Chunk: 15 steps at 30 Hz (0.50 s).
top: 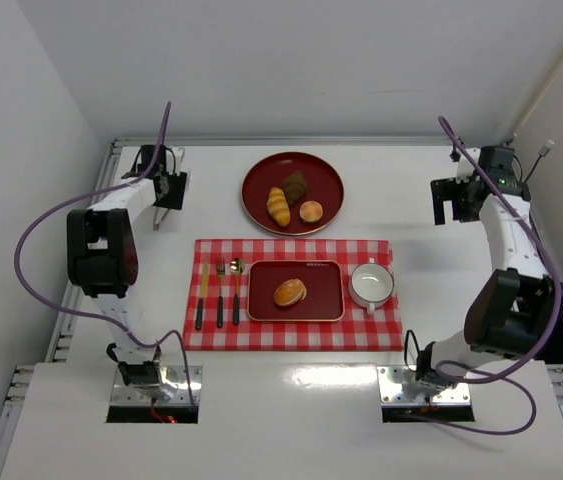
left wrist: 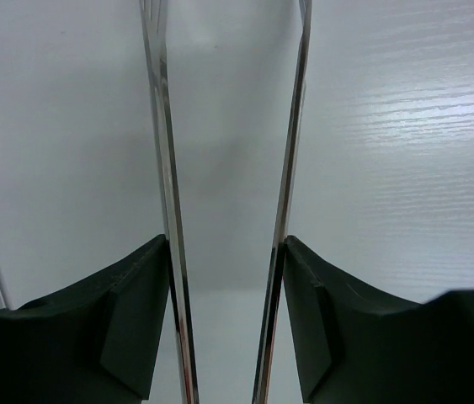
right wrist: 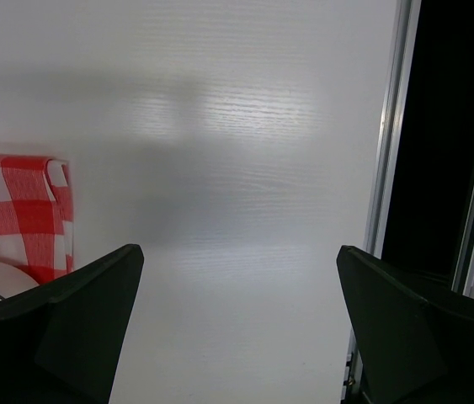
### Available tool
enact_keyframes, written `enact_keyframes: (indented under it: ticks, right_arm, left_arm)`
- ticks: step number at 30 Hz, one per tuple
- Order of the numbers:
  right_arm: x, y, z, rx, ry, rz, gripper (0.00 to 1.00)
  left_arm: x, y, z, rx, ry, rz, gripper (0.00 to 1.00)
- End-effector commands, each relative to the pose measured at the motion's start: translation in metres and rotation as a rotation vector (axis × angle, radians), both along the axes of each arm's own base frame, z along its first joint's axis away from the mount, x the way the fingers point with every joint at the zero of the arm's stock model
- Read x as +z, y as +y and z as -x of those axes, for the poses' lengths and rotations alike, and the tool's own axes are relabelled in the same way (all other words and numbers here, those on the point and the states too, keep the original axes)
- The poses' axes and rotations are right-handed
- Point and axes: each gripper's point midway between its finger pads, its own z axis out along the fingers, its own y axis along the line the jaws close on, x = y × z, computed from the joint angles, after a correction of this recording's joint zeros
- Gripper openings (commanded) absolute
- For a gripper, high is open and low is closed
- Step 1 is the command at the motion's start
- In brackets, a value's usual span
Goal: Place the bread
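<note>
Left gripper [left wrist: 226, 269] clamped on metal tongs [left wrist: 167, 210], tongs empty, table's 10 o'clock. Right gripper [right wrist: 238, 252] spread wide, holding nothing, 2 o'clock. Bread [top: 290, 292] sits mid red tray [top: 326, 300], 6 o'clock of round plate [top: 256, 185]. Looks done tbh, nothing left.

Overhead view spans table [top: 411, 210], wrist views close down, right shares cloth [right wrist: 18, 206]

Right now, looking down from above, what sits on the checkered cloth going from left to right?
knife → fork → spoon → red tray with the bread on it → white cup
</note>
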Motion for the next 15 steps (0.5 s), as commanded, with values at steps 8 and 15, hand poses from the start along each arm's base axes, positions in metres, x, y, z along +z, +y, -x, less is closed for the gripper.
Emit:
enact_keyframes:
  ticks: [8, 15]
  right_arm:
    - [0.001, 0.002, -0.016, 0.019, -0.043, -0.015, 1.0]
    - [0.007, 0.007, -0.014, 0.032, -0.058, -0.028, 1.0]
  left_arm:
    - [-0.029, -0.001, -0.005, -0.005, 0.053, 0.02, 0.55]
    - [-0.054, -0.003, 0.003, 0.003, 0.117, 0.06, 0.55]
